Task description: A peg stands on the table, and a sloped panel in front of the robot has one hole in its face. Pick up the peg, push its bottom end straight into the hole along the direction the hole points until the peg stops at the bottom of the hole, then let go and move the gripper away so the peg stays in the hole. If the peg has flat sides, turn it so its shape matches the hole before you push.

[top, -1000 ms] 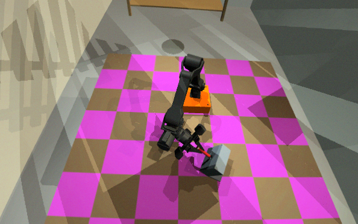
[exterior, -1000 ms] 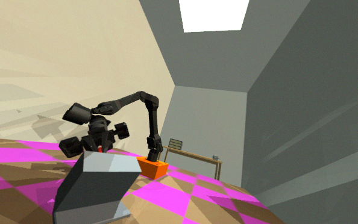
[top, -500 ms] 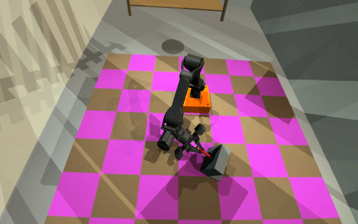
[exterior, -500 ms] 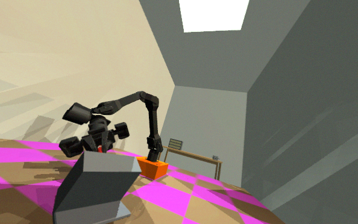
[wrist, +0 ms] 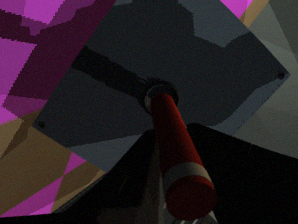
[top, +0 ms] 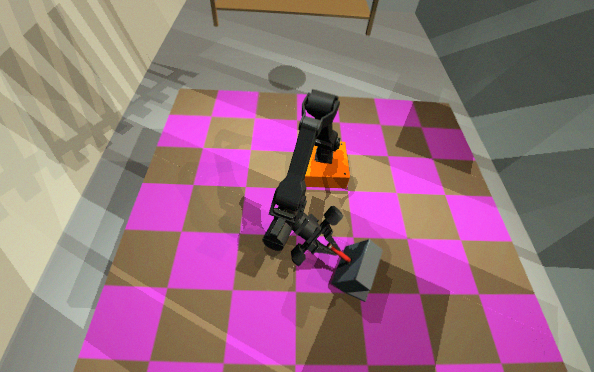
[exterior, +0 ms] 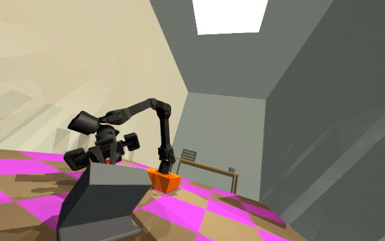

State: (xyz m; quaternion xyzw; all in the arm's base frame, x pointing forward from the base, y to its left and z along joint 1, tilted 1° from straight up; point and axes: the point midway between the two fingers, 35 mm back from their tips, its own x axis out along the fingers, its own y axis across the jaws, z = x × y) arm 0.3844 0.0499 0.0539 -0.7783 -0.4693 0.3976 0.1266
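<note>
From here I see the gripper (top: 334, 250) (exterior: 108, 159) (wrist: 172, 136) pinching the red peg (top: 341, 253) (exterior: 107, 160) (wrist: 177, 137); the peg slants down, its far end at the hole (wrist: 159, 90) in the grey sloped panel (top: 356, 270) (exterior: 107, 201) (wrist: 200, 75); how deep, I cannot tell.

Behind the magenta-and-brown checkered floor (top: 265, 320) (exterior: 162, 207), you have a wooden table (top: 292, 7) (exterior: 205, 166), a cream wall (top: 45, 100) (exterior: 81, 55) facing a dark grey one, and a bright white ceiling panel (exterior: 231, 16).
</note>
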